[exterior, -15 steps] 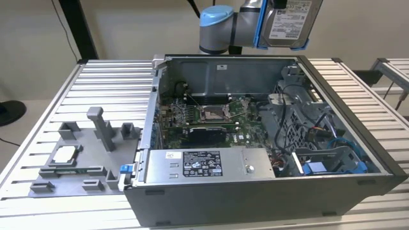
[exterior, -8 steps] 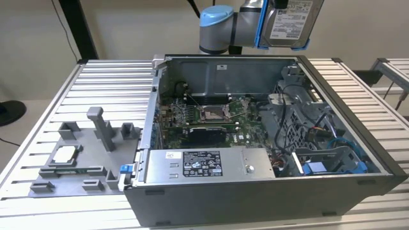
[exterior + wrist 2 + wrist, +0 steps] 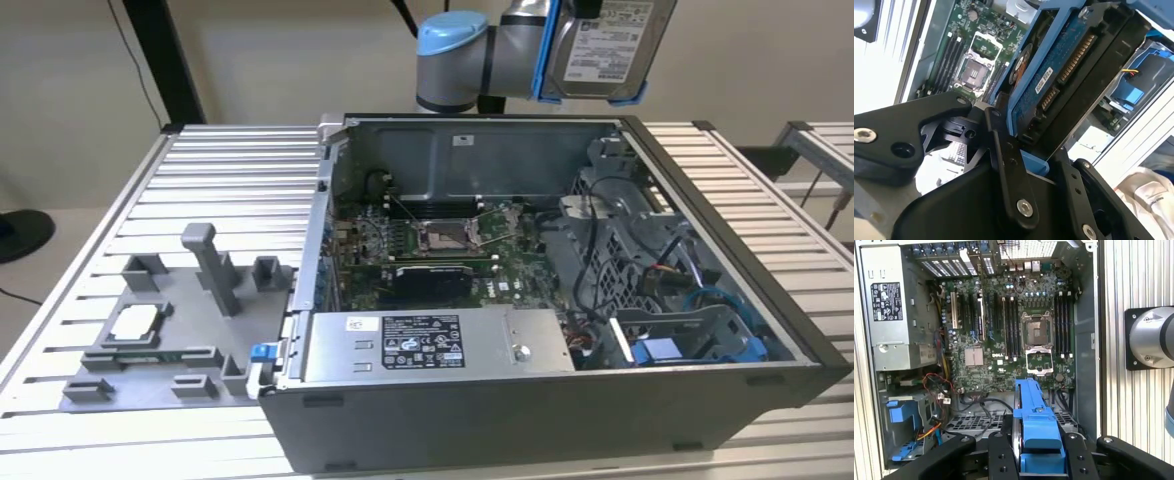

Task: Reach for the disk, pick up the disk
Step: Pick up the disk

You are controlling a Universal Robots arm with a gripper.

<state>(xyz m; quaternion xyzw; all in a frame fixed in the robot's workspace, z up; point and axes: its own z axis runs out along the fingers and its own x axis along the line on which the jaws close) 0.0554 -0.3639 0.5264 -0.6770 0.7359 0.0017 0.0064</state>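
The disk (image 3: 607, 45) hangs high above the back right corner of the open computer case (image 3: 747, 300), white label facing the exterior view, blue rails along its edges. My gripper (image 3: 1036, 160) is shut on it. In the second wrist view its black fingers (image 3: 1004, 165) clamp the blue rail, and the disk's (image 3: 1064, 75) circuit-board underside and connectors show. In the first wrist view the disk (image 3: 1036, 430) appears edge-on between the fingers (image 3: 999, 460) of the gripper (image 3: 1038, 460), above the motherboard (image 3: 1019, 335).
Inside the case lie the motherboard (image 3: 441, 245), a grey power supply box (image 3: 427, 345) with a black label, cables and a blue drive bay (image 3: 681, 345). On the slatted table (image 3: 227, 180), toward the exterior view's left, a grey fixture (image 3: 187, 330) holds a small silver chip (image 3: 134, 322).
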